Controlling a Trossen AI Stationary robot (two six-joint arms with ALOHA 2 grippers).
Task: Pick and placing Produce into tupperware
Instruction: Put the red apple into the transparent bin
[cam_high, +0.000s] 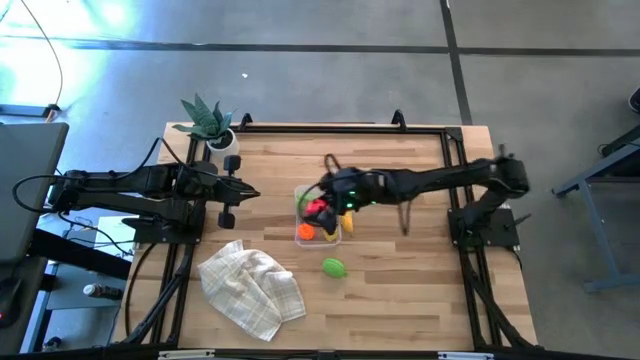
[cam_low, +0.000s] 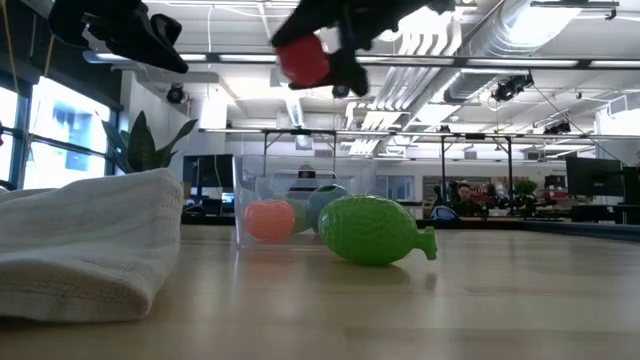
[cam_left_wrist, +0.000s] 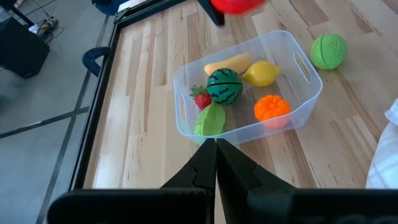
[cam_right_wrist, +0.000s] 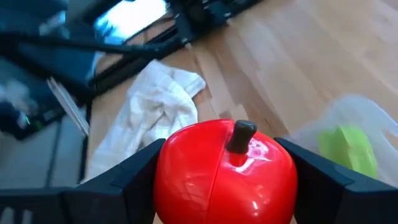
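My right gripper (cam_high: 322, 207) reaches in from the table's right and is shut on a red toy apple (cam_right_wrist: 227, 171). It holds the apple in the air over the clear tub (cam_high: 318, 228); the low view shows the apple (cam_low: 302, 62) well above the tub (cam_low: 300, 205). The tub (cam_left_wrist: 305, 74) holds a lemon (cam_left_wrist: 261, 73), an orange (cam_left_wrist: 272, 107), a dark green melon (cam_left_wrist: 224, 86), a strawberry (cam_left_wrist: 201, 99) and other pieces. A light green fruit (cam_high: 333, 267) lies on the table near the tub. My left gripper (cam_left_wrist: 216, 152) is shut and waits left of the tub. My right gripper pinches the red apple between its two fingers (cam_right_wrist: 124, 180), one on each flank (cam_right_wrist: 171, 177). The brown stem (cam_right_wrist: 241, 134) stands between them, toward the wrist camera. The arm comes from the table's right. The apple is lifted clear, above the tub.
A crumpled white checked cloth (cam_high: 250, 285) lies on the near left part of the table. A potted spiky plant (cam_high: 210, 120) stands at the far left corner. A black frame (cam_high: 340, 127) runs along the table's edges. Bare wood shows on the right half.
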